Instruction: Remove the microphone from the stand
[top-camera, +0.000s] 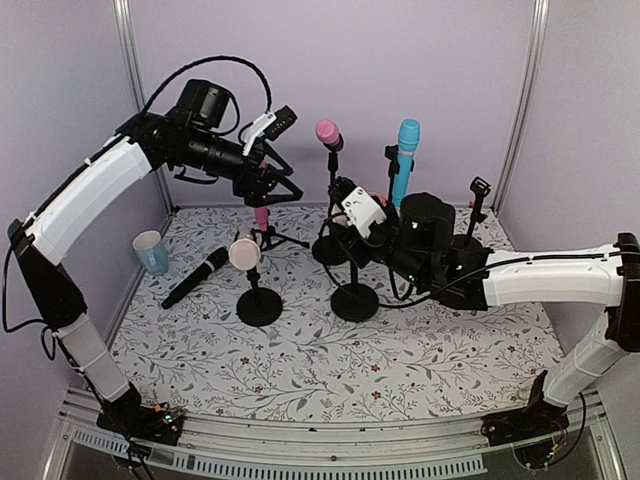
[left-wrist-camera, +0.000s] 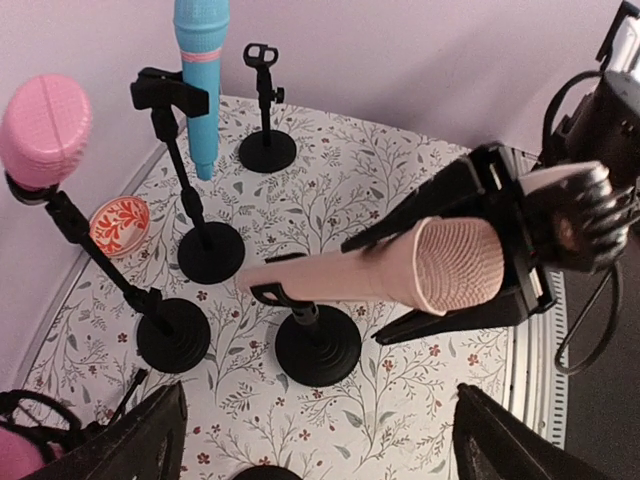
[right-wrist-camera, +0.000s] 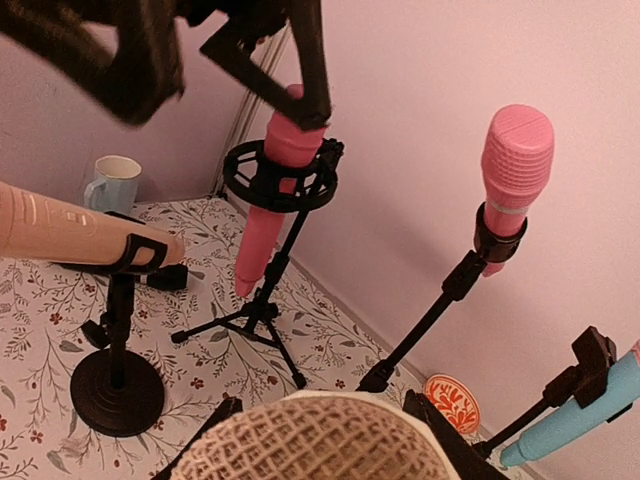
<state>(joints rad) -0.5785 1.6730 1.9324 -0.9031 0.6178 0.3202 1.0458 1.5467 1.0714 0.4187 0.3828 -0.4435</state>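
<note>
Top external: cup (top-camera: 151, 251) at left, contents unseen. Right gripper (left-wrist-camera: 365, 288) straddles the peach mic (left-wrist-camera: 455, 265) on the centre stand (left-wrist-camera: 317, 345), clamped or not we cannot tell; left gripper (top-camera: 268, 190) gapes above a pink mic (right-wrist-camera: 262, 215).

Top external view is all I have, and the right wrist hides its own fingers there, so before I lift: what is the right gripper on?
Observer: Both wrist views show the right gripper around the mesh head of a peach microphone. Whether it is clamped cannot be told.
Operator: Is that microphone in a stand?
Observer: Yes. Its handle lies roughly level in the clip of a round-based stand.
Operator: And the left gripper?
Observer: Open, at the top end of the pink microphone, which sits in a ring mount on a tripod. Whether it touches cannot be told.
</note>
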